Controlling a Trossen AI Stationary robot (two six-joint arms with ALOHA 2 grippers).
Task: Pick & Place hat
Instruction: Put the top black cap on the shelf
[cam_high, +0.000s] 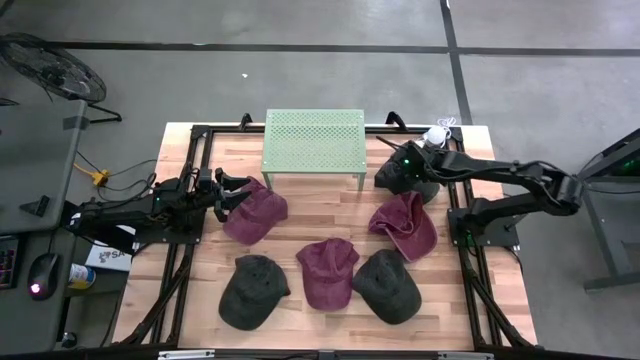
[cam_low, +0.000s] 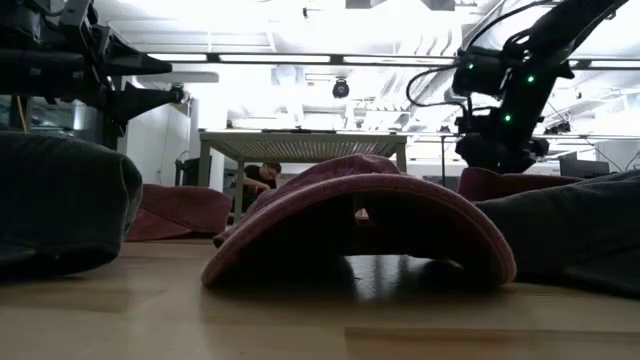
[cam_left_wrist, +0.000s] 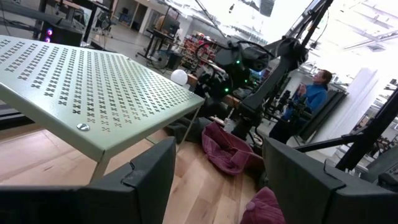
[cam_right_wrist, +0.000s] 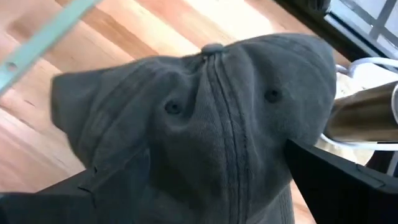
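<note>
Six caps lie on the wooden table: maroon ones at the left, centre and right, and dark grey ones at the near left, near right and far right. My right gripper is open and points steeply down over the far-right dark grey cap, one finger on each side of its crown. My left gripper is open and held level above the table, at the left maroon cap's edge, touching nothing. My right gripper's open fingers stand on either side of the dark grey cap's crown, coming from above at a slant. Whether they touch the cloth I cannot tell. The cap rests on the table.
A pale green perforated rack stands on legs at the table's far middle, just left of the right gripper. A white object and a metal cylinder sit at the far right. Black frame rails run along both sides. People show beyond the table.
</note>
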